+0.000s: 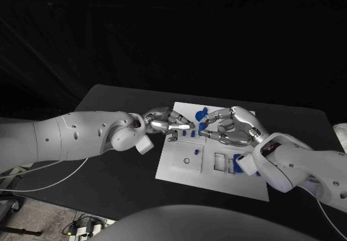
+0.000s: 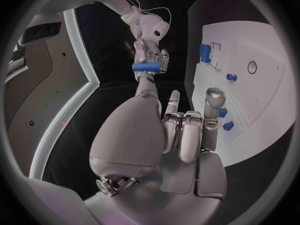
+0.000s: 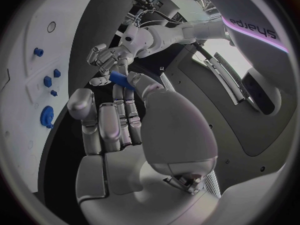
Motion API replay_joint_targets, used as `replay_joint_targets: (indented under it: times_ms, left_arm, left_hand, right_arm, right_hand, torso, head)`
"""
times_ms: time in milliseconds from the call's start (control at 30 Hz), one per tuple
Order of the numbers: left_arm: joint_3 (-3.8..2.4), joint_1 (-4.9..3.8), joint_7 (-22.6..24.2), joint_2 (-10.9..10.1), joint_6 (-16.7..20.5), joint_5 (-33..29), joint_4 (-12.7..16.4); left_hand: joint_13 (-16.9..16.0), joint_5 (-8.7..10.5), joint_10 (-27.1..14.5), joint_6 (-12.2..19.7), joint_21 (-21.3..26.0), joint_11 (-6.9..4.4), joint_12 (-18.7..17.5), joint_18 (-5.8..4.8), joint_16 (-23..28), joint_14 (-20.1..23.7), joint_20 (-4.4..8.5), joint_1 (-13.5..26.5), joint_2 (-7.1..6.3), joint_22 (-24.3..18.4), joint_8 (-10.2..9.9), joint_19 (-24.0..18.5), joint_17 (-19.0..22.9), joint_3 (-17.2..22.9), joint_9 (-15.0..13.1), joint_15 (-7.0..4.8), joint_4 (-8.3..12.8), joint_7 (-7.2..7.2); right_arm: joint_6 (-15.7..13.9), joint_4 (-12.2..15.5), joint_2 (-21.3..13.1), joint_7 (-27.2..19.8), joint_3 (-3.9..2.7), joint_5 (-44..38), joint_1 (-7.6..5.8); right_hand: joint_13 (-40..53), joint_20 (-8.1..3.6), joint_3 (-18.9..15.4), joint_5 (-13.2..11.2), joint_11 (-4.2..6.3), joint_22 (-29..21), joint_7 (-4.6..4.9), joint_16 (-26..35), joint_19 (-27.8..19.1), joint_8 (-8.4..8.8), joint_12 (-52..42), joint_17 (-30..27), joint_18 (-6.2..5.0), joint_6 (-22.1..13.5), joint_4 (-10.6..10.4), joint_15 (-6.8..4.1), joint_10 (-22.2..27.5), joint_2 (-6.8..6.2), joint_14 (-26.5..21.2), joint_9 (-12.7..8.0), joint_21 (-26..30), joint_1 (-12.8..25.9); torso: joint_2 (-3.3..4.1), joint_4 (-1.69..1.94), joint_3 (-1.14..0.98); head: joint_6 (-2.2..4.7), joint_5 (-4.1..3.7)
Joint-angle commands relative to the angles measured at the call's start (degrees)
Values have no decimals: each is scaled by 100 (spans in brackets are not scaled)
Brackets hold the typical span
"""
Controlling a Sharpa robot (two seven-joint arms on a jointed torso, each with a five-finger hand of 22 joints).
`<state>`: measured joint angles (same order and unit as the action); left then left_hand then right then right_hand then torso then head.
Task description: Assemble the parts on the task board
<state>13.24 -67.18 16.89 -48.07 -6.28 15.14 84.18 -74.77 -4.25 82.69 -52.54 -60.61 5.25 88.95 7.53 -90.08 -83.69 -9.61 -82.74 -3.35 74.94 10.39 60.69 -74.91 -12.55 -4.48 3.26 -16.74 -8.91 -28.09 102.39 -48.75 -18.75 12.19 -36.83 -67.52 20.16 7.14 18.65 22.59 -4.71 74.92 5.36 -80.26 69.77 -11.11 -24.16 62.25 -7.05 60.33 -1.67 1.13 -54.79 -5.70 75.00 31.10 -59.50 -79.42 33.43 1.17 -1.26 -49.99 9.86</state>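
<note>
My left hand (image 1: 168, 124) is over the left far part of the white rectangular task board (image 1: 217, 183). The fingers are loosely bent and a bit apart, with nothing in them. The fingertips hang above the board's row of small blue pegs (image 1: 184, 133); they don't touch them.

On the board:
- A round blue disc-like part (image 1: 201, 113) sits at the far edge, between my two hands.
- One short blue peg (image 1: 195, 151) stands near the middle.
- A small round hole (image 1: 186, 160) lies just nearer me than that peg.
- A blue block part sits beside the rectangular recesses on the board's right side.

My right hand (image 1: 230, 126) is above the far right part of the board, facing my left hand. In the left wrist view it pinches a short blue cylinder (image 2: 145, 66) between thumb and fingertips. The cylinder lies crosswise and is off the board. The remaining fingers are curled in beside it. The two hands are near each other but apart.
</note>
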Motion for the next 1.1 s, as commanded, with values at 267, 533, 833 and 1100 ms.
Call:
replay_joint_targets:
  times_ms: [267, 533, 833, 1100]
  left_arm:
    - [-5, 39, -199, 210, -1519, -34, -115]
    - [-6, 54, -244, 276, -2141, -156, -189]
    - [-6, 65, -277, 335, -2086, -339, -178]
    - [-6, 79, -186, 391, -1884, -540, -146]
  left_hand:
    - [-1523, 133, 731, 353, -792, -138, 105, -174, 8, -631, 99, -391, -404, 749, -143, 583, -1509, 238, 53, -116, 14, 482]
    - [-1518, 121, 725, 611, -933, -170, 104, -196, 8, -631, 136, -877, -562, 769, -258, 617, -1509, 297, 57, -148, 5, 825]
    - [-1295, -188, 498, 647, -960, -168, 58, -193, 8, -631, 135, -936, -366, 763, -229, 576, -1509, 350, 39, -146, 10, 827]
    - [-1183, -463, 379, 613, -973, -174, 23, -189, 8, -631, 135, -998, -213, 757, -173, 548, -1509, 359, 25, -149, 40, 792]
  right_arm:
    - [135, -6, 4, -358, -1, 478, -7]
    - [371, -34, 8, -232, -1, 501, -8]
    - [618, -62, 23, -85, 0, 497, -3]
    - [780, -41, 13, -35, 1, 497, 2]
  right_hand:
    - [-22, 5, -26, 36, -10, 673, -2, -41, 82, -5, -4, 68, 75, -44, -44, -3, -7, 32, 68, 20, -105, -41]
    - [-39, 7, -30, 38, -11, 682, -3, -53, 108, -1, 13, 86, 79, -72, -53, -8, 21, 39, 86, 15, -143, -51]
    - [-56, 6, -32, 42, -12, 679, -2, -58, 104, 4, 31, 86, 74, -103, -56, -14, 53, 46, 92, 10, -140, -71]
    - [-60, 6, -33, 44, -13, 670, 0, -58, 84, 5, 34, 86, 67, -110, -57, -15, 59, 48, 93, 9, -110, -74]
  torso:
    - [-5, 0, 0]
    - [-3, 3, 0]
    - [0, 0, -1]
    - [-2, 3, -1]
  head:
    - [-1, 35]
    - [-1, 7]
    - [-1, 15]
    - [-1, 6]
